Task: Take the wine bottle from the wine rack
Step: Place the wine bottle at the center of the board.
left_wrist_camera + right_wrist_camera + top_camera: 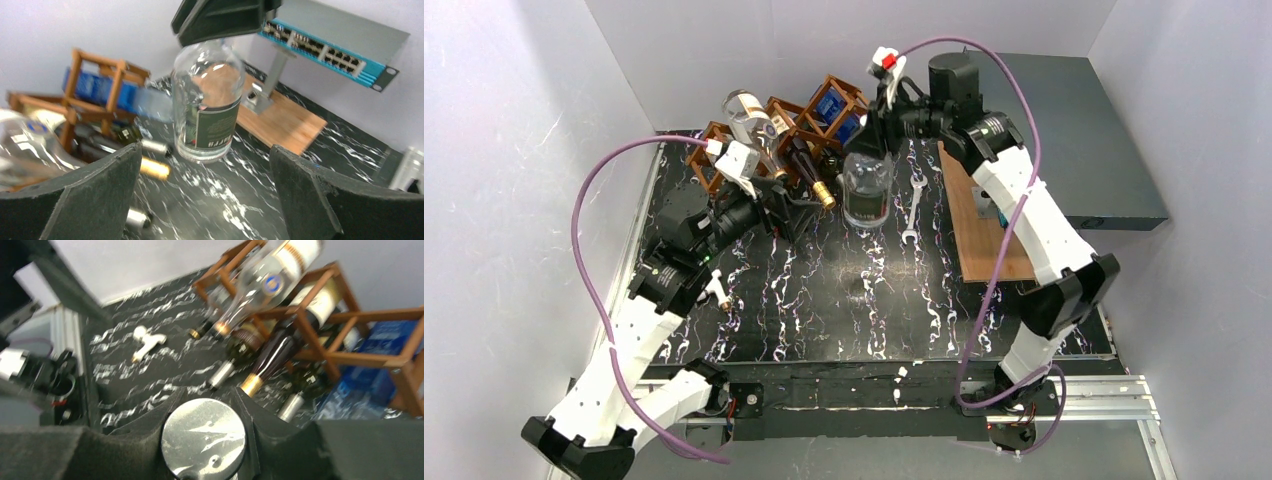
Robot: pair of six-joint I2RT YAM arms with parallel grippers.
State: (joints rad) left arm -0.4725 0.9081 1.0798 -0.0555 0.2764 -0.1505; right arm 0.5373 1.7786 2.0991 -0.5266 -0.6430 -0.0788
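Note:
The reddish-brown lattice wine rack [796, 128] stands at the back of the black marbled mat, with several bottles still in its cells, among them a dark bottle with a gold cap [812, 175]. A clear wine bottle with a dark label [867, 190] is held upright above the mat just right of the rack. My right gripper [871, 128] is shut on its silver cap [204, 437] from the side. My left gripper [779, 208] is open and empty, high in front of the rack. In the left wrist view the bottle [207, 105] is beyond its fingers [100, 195].
A flat wooden board [979, 220] lies right of the bottle, with a wrench [912, 205] between them. A grey network switch [1074, 140] sits at the back right. A small white object [716, 292] lies on the mat near the left arm. White walls enclose the table.

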